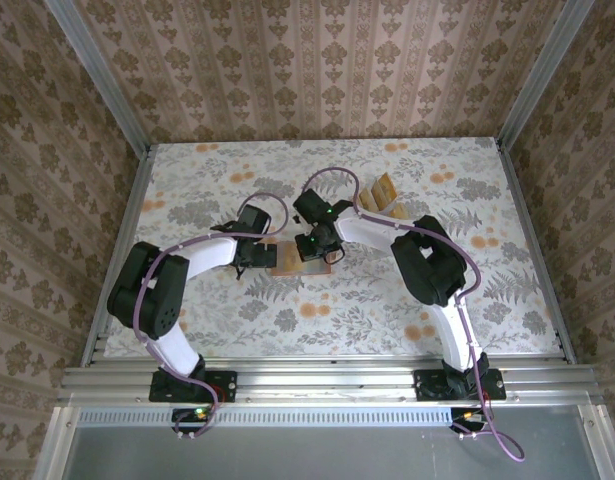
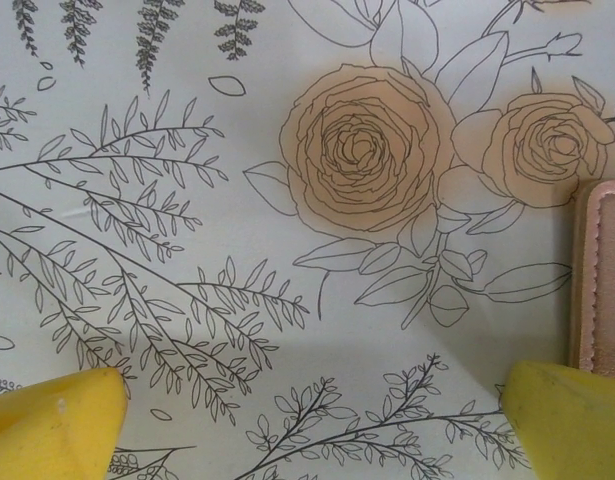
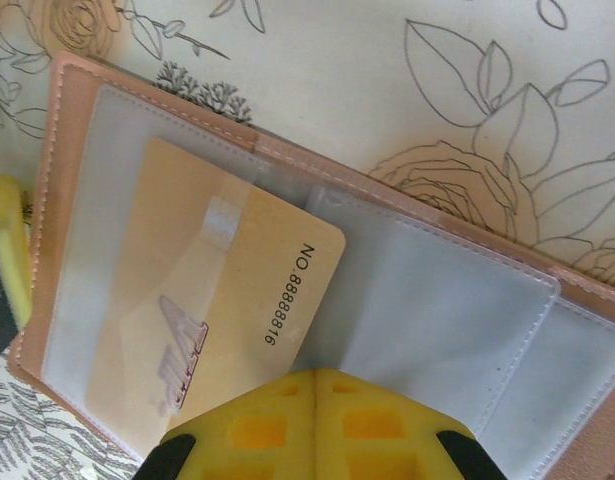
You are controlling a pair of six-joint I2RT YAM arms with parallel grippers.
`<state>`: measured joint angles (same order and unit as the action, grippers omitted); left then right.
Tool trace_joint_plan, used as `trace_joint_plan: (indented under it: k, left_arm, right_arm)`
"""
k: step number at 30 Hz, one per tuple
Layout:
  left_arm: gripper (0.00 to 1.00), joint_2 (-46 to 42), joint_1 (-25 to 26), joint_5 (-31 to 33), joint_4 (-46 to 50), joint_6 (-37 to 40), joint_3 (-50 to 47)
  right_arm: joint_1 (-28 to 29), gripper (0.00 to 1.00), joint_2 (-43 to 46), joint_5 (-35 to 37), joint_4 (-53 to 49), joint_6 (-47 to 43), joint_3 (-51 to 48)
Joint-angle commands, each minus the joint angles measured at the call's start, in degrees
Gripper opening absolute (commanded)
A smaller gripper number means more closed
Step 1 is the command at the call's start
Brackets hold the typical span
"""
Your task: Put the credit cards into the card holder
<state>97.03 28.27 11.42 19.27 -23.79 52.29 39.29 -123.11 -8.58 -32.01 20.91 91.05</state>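
Floral tablecloth (image 1: 387, 300), patterned wallpaper walls (image 1: 327, 60); card holder (image 1: 287, 258) open mid-table.

The top external view sits high above and behind both arm bases, facing down on the whole tabletop (image 1: 387, 300). The left wrist view looks out past the left pincer (image 2: 312, 430), very close to the tabletop. The right wrist view looks past the right pincer (image 3: 317, 425), equally near. All three share the card holder (image 3: 437, 310), which lies just ahead of the right pincer and just beyond one tip of the left pincer.
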Motion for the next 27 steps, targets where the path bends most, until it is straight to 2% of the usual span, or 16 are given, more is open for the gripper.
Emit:
trace_joint_plan:
  k: [1, 13, 27]
  left_arm:
    - [1.00, 2.77, 1.68, -2.99, -0.62, -0.09, -0.03]
    - [1.00, 2.74, 2.05, -3.07, -0.99, -0.16, -0.26]
    - [1.00, 1.72, -0.39, -3.69, -0.01, -0.72, -0.61]
  right_arm:
    - [0.78, 0.00, -1.46, -1.44, -1.38, 0.33, 1.72]
    - [2.28, 0.00, -3.43, -1.58, -2.78, 0.19, 4.42]
    - [-1.23, 0.00, 2.43, 0.88, -1.07, -0.34, -3.14]
